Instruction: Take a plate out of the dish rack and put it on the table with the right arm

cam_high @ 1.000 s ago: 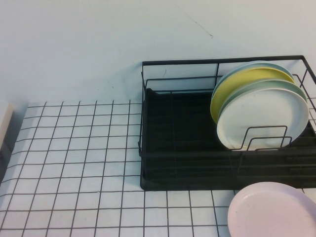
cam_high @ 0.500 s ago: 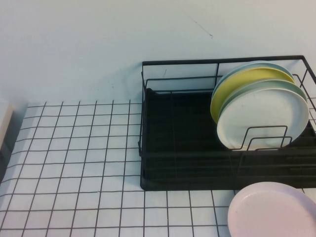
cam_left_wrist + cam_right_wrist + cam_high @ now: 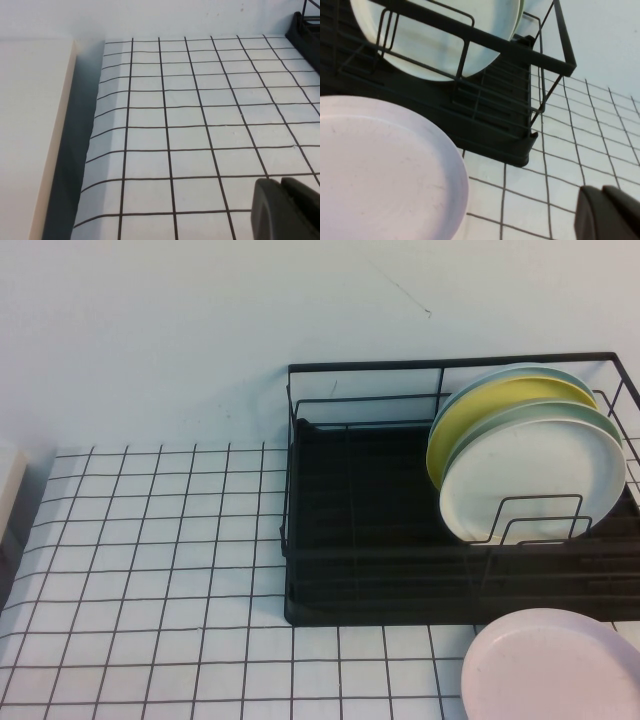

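Nothing has visibly moved since the earlier high views: the plates, the rack and the grid surface all sit where they did.

From the right wrist view, only a dark corner of the right gripper (image 3: 609, 212) shows, above the gridded surface near a corner of the rack; whether its fingers are apart or together cannot be told, and it holds nothing that can be seen. Beside it, the round pale pink matte plate with a shallow raised rim (image 3: 377, 170) lies flat with its face up; being round, it has no long axis to speak of. In the high view the same plate (image 3: 550, 665) rests on the flat white table with thin black grid lines (image 3: 150, 570), at the near right corner of the scene, just in front of the rectangular black wire dish rack with a black tray base (image 3: 370, 530), its far edge meeting the rack's front.

In the rack's right part stand several plates on edge, leaning back: a pale mint-white plate (image 3: 535, 480) in front, behind upright wire loops, and a yellow plate (image 3: 480, 415) behind it.

The left gripper (image 3: 285, 210) shows only as a dark tip over bare grid squares, well away from the rack; its fingers' state cannot be told either.
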You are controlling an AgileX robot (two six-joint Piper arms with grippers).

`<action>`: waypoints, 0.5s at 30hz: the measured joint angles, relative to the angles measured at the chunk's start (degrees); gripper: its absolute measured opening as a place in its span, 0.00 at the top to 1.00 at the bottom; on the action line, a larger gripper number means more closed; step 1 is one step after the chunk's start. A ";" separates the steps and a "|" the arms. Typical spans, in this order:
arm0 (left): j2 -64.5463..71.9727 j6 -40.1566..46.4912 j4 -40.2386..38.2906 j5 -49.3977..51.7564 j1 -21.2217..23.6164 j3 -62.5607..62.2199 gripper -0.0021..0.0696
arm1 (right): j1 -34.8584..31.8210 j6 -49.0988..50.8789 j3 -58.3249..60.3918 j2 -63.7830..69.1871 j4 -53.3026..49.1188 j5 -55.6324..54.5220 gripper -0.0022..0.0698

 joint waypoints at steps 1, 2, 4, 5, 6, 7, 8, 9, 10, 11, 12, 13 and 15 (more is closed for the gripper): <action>0.00 0.00 0.00 0.00 0.00 0.00 0.98 | 0.00 1.98 0.00 0.00 -0.30 0.18 0.97; 0.00 0.00 0.00 0.00 0.00 0.00 0.98 | 0.00 4.18 0.00 0.00 -0.60 0.53 0.97; 0.00 0.00 0.00 0.00 0.00 0.00 0.98 | 0.00 7.90 0.00 0.00 -1.10 0.83 0.97; 0.00 0.00 0.00 0.00 0.00 0.00 0.98 | 0.00 9.18 0.00 0.00 -1.25 1.05 0.97; 0.00 0.00 0.00 0.00 0.00 0.00 0.98 | 0.00 10.19 -0.11 0.00 -1.52 1.15 0.97; 0.00 0.00 0.00 0.00 0.00 0.00 0.98 | 0.00 10.96 -0.11 0.00 -1.55 1.27 0.97; 0.00 0.00 0.00 0.00 0.00 0.00 0.98 | 0.00 11.58 -0.11 0.00 -1.55 1.27 0.97; 0.00 0.00 0.00 0.00 0.00 0.00 0.98 | 0.00 12.12 -0.11 0.00 -1.64 1.38 0.97; 0.00 0.00 0.00 0.00 0.00 0.00 0.98 | 0.00 12.35 -0.11 0.00 -1.64 1.54 0.97; 0.00 0.00 0.00 0.00 0.00 0.00 0.98 | 0.00 12.52 -0.21 0.00 -1.64 1.52 0.97; 0.00 0.00 0.00 0.00 0.00 0.00 0.98 | 0.00 12.76 -0.19 0.00 -1.78 1.52 0.97; 0.00 0.00 0.00 0.00 0.00 0.00 0.98 | 0.00 12.76 -0.19 0.00 -1.78 1.57 0.97; 0.00 0.00 0.00 0.00 0.00 0.00 0.98 | 0.00 13.00 -0.19 0.00 -1.92 1.65 0.97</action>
